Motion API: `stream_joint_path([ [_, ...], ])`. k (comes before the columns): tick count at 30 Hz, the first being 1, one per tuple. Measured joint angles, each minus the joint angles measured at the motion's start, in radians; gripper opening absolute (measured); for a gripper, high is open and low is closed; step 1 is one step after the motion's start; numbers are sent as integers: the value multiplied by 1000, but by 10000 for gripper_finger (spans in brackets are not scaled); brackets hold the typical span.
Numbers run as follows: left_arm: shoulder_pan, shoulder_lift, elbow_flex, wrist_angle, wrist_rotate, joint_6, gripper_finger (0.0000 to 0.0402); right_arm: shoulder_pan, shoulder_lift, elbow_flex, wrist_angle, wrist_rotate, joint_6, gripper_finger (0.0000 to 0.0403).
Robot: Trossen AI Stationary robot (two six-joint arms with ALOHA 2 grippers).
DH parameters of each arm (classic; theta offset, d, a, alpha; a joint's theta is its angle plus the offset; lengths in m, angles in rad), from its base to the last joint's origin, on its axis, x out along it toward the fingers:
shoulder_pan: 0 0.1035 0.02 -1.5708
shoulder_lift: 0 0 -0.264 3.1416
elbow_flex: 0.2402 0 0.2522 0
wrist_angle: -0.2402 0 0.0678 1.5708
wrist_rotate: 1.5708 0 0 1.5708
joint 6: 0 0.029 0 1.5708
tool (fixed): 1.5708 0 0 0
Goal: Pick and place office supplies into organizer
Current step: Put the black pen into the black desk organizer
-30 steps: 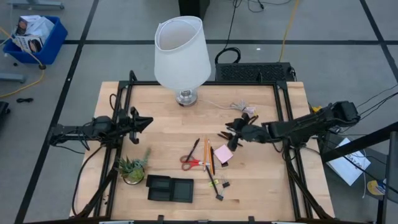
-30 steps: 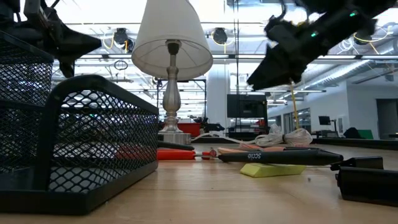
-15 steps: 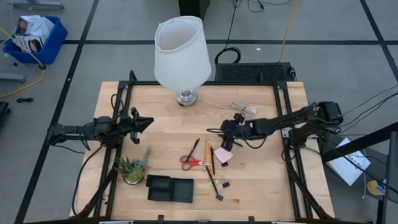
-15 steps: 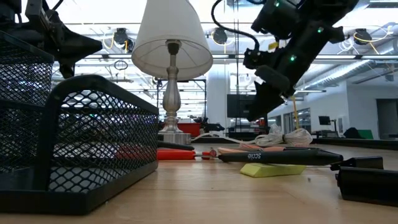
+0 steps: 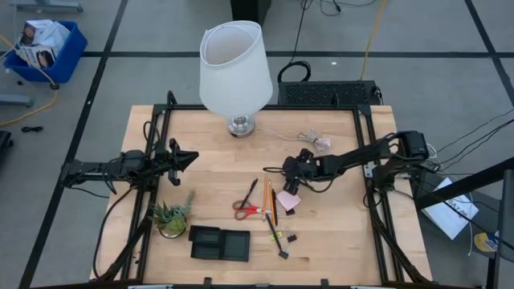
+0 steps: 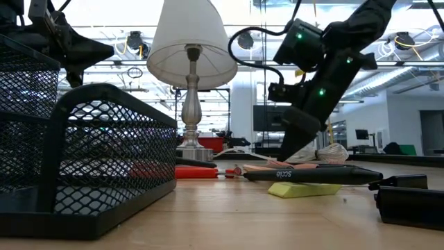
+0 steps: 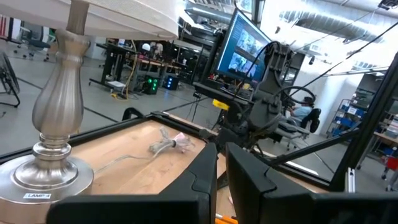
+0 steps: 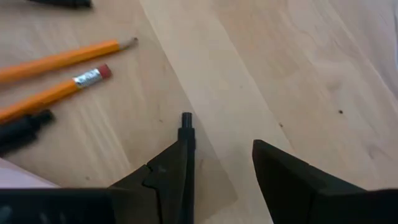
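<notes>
A grey floor point(image 5: 120, 40) crossed by dark lines surrounds the pale wooden surface point(image 5: 217, 160). A blue bin point(image 5: 48, 50) holding white items sits on the floor at one corner, and a yellow cable point(image 5: 371, 40) trails across it. Beyond the surface, the room has a high ceiling with long strip lights point(image 6: 132, 43), a lit monitor point(image 7: 249, 50) and a seated person point(image 7: 303, 113).

Organizer point(image 6: 83, 167): I see it cut off at the low view's left edge.
Binder clips point(image 5: 289, 238): too small for me to count.
Pencils point(image 8: 56, 78): cut off at the right wrist view's edge.
</notes>
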State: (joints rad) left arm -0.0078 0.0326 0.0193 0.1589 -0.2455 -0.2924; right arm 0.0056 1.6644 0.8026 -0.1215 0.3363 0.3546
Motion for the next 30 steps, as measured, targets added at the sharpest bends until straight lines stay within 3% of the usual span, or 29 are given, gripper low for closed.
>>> stream_joint_path([
  [15,0,0,0,2,0,1,37,-4,28,0,-6,-56,62,155],
  [20,0,0,0,3,0,1,37,-4,29,0,-6,-76,82,114],
  [27,0,0,0,2,0,1,37,-4,29,-1,0,-76,82,25],
  [30,0,0,0,2,0,2,37,-4,30,-2,32,-78,74,18],
])
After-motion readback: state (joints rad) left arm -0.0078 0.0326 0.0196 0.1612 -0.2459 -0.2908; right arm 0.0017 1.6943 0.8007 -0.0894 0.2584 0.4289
